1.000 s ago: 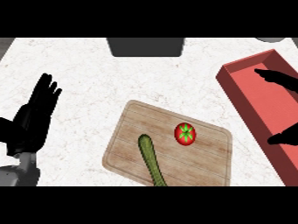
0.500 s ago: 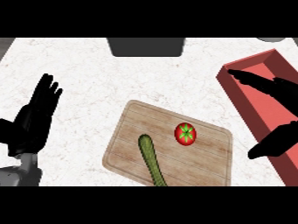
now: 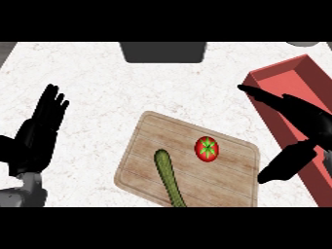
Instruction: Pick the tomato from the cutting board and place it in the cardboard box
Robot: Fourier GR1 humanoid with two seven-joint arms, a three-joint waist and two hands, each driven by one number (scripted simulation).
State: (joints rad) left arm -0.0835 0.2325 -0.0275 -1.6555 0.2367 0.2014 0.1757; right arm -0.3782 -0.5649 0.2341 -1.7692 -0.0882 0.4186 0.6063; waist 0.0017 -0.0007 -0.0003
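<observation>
**Tomato on the board, right hand spread beside it**

Head view: The tomato (image 3: 206, 148) lies on the wooden cutting board (image 3: 219, 182), toward the board's upper right part, its green star-shaped top facing up. A long green cucumber (image 3: 167, 175) lies on the same board just left of the tomato, apart from it, running down to the board's lower edge.

The right hand (image 3: 305, 124) is at the right of the view, over the left wall of the red box (image 3: 298, 68) and the counter beside the board. Its fingers are straight and spread, pointing up and left, the thumb pointing down toward the board's right edge. It holds nothing and is apart from the tomato.

The left hand (image 3: 40, 131) rests at the left edge, fingers straight and pointing up, well away from the board.

A dark grey object (image 3: 161, 51) sits at the top edge of the white speckled counter (image 3: 96, 78). No writing or label can be read anywhere.
</observation>
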